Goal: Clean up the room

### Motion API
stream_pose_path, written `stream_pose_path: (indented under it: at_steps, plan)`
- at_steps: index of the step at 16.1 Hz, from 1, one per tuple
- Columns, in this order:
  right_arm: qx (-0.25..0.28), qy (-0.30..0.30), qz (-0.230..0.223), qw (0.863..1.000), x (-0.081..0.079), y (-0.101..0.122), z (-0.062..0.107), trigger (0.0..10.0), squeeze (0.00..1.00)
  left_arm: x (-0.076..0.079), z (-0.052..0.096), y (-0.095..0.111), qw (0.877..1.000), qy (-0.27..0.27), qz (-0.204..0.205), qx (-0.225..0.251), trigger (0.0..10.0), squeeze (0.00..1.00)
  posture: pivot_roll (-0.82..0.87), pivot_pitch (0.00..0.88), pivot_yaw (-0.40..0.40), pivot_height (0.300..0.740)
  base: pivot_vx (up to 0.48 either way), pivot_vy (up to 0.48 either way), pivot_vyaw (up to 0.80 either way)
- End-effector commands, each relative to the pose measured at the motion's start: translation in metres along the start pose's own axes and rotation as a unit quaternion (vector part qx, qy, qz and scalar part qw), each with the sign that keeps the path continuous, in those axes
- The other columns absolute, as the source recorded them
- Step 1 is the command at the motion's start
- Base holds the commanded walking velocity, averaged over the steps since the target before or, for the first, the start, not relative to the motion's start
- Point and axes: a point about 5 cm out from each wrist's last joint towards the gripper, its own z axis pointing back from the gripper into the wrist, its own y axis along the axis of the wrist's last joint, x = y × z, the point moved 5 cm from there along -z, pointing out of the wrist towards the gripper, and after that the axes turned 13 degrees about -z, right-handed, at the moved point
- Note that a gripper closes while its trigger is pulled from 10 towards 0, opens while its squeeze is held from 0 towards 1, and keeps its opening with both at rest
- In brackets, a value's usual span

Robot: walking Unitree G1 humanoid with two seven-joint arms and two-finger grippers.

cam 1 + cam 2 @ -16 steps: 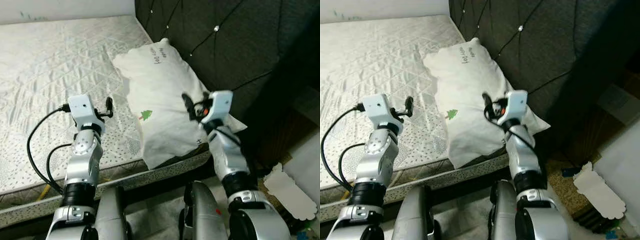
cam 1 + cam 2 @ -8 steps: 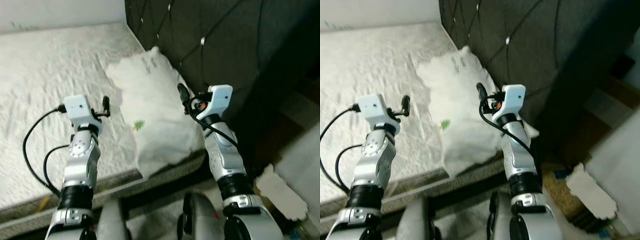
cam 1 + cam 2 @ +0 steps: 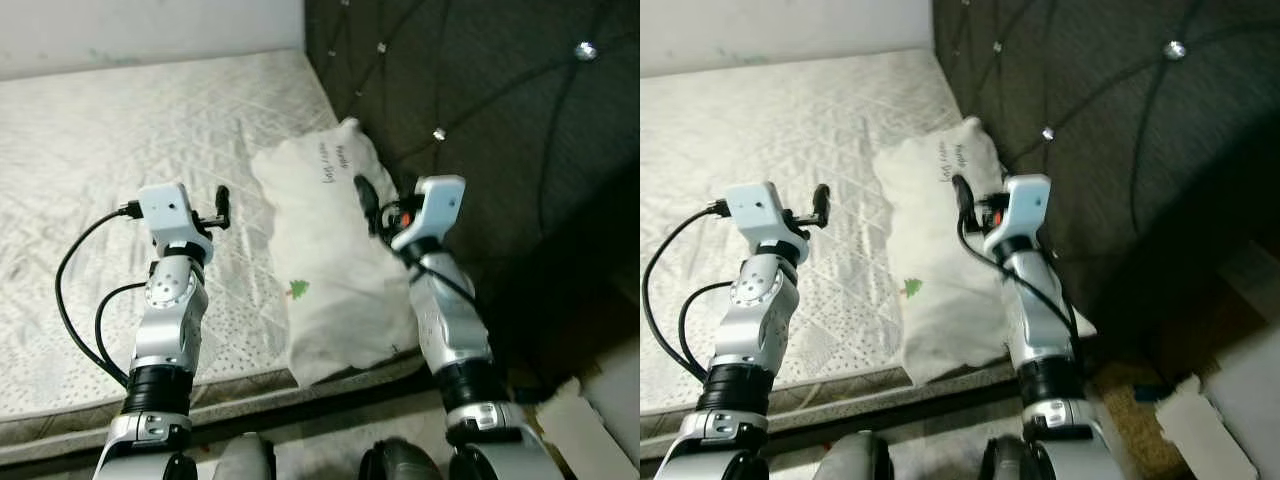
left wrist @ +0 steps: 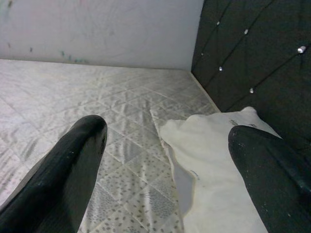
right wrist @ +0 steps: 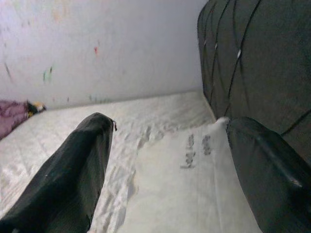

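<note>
A soft, matt white cloth pillow [image 3: 335, 250], creased and marked with dark handwriting, lies against a dark headboard [image 3: 480, 110] of tufted upholstery studded with shiny buttons. Beside the pillow, away from the headboard, the mattress [image 3: 100, 170] shows pale quilted fabric stitched in diamonds, faintly sheened. Above the pillow, the robot's arms gleam in smooth silver metal with white plastic wrist housings, and the black fingers [image 4: 68, 165] look matt and lightly scuffed.
</note>
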Motion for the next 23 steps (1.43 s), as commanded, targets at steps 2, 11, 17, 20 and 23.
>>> stream_pose_path:
  at_steps: [2, 11, 17, 20, 23]
  plan:
    - [-0.019, -0.005, 0.023, 1.000, 0.003, -0.011, 0.007, 10.0, 0.00, 0.000, 0.011, -0.021, 1.000, -0.006, -0.016, -0.023, 10.0, 0.00, 0.07, 0.000, 0.019, 0.740, 0.000, 0.000, 0.00]
    - [-0.040, -0.074, 0.118, 0.989, 0.036, -0.027, 0.043, 10.0, 0.00, -0.025, 0.063, -0.066, 0.995, 0.025, -0.049, -0.082, 10.0, 0.00, 0.07, 0.000, 0.017, 0.740, 0.000, 0.000, 0.00]
    - [-0.037, -0.072, 0.135, 0.988, 0.035, -0.026, 0.042, 10.0, 0.00, -0.014, 0.063, -0.063, 0.996, 0.014, -0.044, -0.081, 10.0, 0.00, 0.07, 0.000, 0.019, 0.740, 0.000, 0.000, 0.22]
    - [-0.036, -0.090, 0.126, 0.987, 0.039, -0.025, 0.042, 10.0, 0.00, -0.013, 0.063, -0.061, 0.996, 0.012, -0.039, -0.078, 10.0, 0.00, 0.07, 0.000, 0.020, 0.740, 0.000, 0.000, 0.27]
    - [-0.037, -0.118, 0.138, 0.983, 0.047, -0.026, 0.048, 10.0, 0.00, -0.012, 0.064, -0.061, 0.996, 0.012, -0.036, -0.079, 10.0, 0.00, 0.07, 0.000, 0.021, 0.740, 0.000, 0.000, 0.00]
